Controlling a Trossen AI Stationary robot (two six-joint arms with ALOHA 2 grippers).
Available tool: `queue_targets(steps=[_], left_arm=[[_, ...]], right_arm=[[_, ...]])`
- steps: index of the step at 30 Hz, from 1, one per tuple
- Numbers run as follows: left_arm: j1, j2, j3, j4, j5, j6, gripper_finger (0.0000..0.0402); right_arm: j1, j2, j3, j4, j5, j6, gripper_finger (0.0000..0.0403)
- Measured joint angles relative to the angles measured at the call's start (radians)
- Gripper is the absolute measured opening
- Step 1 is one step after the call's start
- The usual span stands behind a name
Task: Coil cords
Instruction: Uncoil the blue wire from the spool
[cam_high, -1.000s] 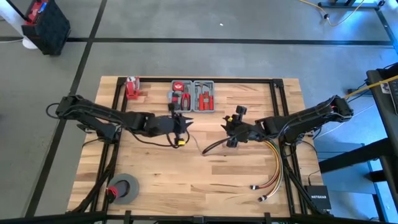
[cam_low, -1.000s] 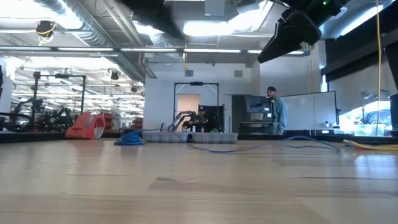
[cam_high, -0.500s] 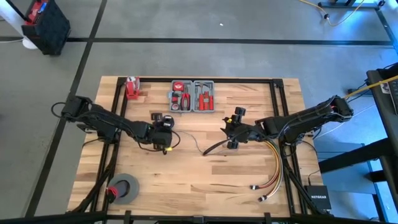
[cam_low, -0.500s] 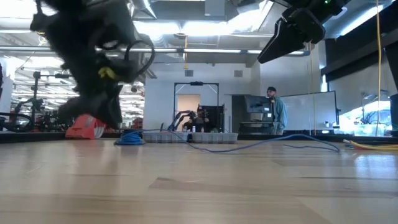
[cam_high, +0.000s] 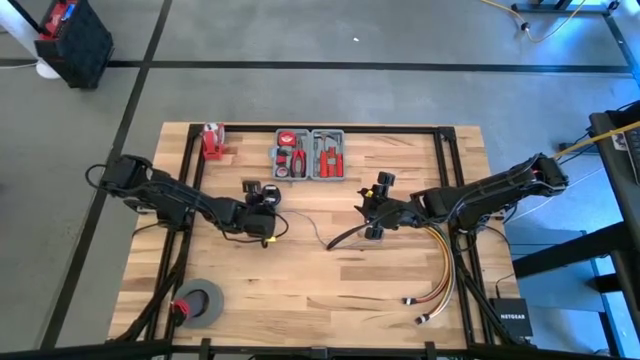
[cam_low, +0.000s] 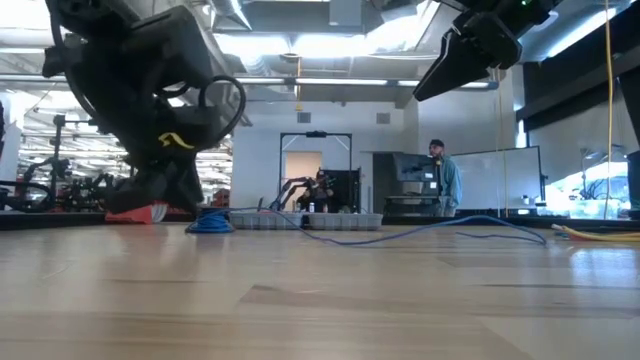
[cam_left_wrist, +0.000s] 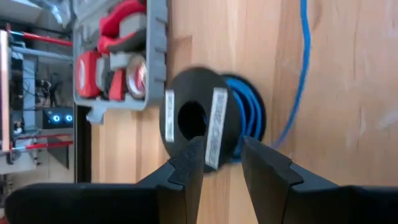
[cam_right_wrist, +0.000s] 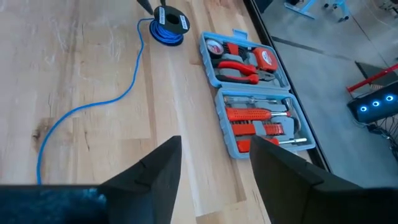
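A thin blue cord is partly wound on a black spool (cam_high: 255, 190), which lies flat on the table near the tool case. The spool also shows in the left wrist view (cam_left_wrist: 193, 118) and the right wrist view (cam_right_wrist: 169, 25). The cord's loose length (cam_right_wrist: 118, 93) runs along the table toward the right arm (cam_high: 330, 243). It arcs a little above the wood in the low view (cam_low: 440, 225). My left gripper (cam_high: 258, 203) is open, low, its fingertips at the spool's near rim (cam_left_wrist: 214, 152). My right gripper (cam_high: 368, 207) is open and high above the table (cam_low: 470, 50). My left gripper's open fingers come slanting down at the spool's rim (cam_left_wrist: 208, 158) from the table's near side. One fingertip (cam_left_wrist: 191, 155) overlaps the rim in the wrist view. I cannot tell whether it touches.
A grey tool case (cam_high: 310, 155) with red tools stands open at the back middle, a red object (cam_high: 211, 140) left of it. A grey tape roll (cam_high: 200, 302) lies front left. A yellow, orange and red cable bundle (cam_high: 440, 265) lies at the right. A person (cam_low: 445, 180) stands in the room behind.
My left gripper has gone toward the table's left edge and down, ending low beside the spool. The spool has stayed in place. The cord's loose length now arcs a little higher off the table.
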Motion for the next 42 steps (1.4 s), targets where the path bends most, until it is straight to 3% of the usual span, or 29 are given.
queue_targets(steps=[5, 17, 22, 24, 33, 38, 42], left_arm=[[0.001, 0.017, -0.039, 0.128, -0.012, 0.071, 0.0101], [0.082, 0.075, -0.058, 0.218, -0.074, 0.096, 0.0099], [0.1, 0.088, -0.057, 0.233, -0.096, 0.1, 0.0033], [0.1, 0.072, -0.057, 0.236, -0.107, 0.1, 0.0012], [0.071, -0.109, 0.037, 0.215, 0.003, 0.134, 0.0002], [0.049, -0.223, 0.124, 0.24, 0.012, 0.16, 0.0001], [0.053, -0.261, 0.171, 0.372, 0.019, 0.271, 0.0001]], right_arm=[[0.0, 0.0, 0.0, 0.002, 0.0, 0.0, 0.0195], [0.0, 0.0, 0.0, 0.006, 0.0, 0.0, 0.0195], [0.0, 0.0, 0.0, 0.008, 0.0, -0.01, 0.0195], [0.0, 0.0, 0.0, 0.01, 0.0, -0.043, 0.0195], [0.001, -0.002, 0.044, 0.008, 0.007, -0.05, 0.0195], [0.0, -0.001, 0.047, 0.094, -0.001, -0.053, 0.0195], [0.0, -0.001, 0.048, 0.205, -0.034, -0.083, 0.0195]])
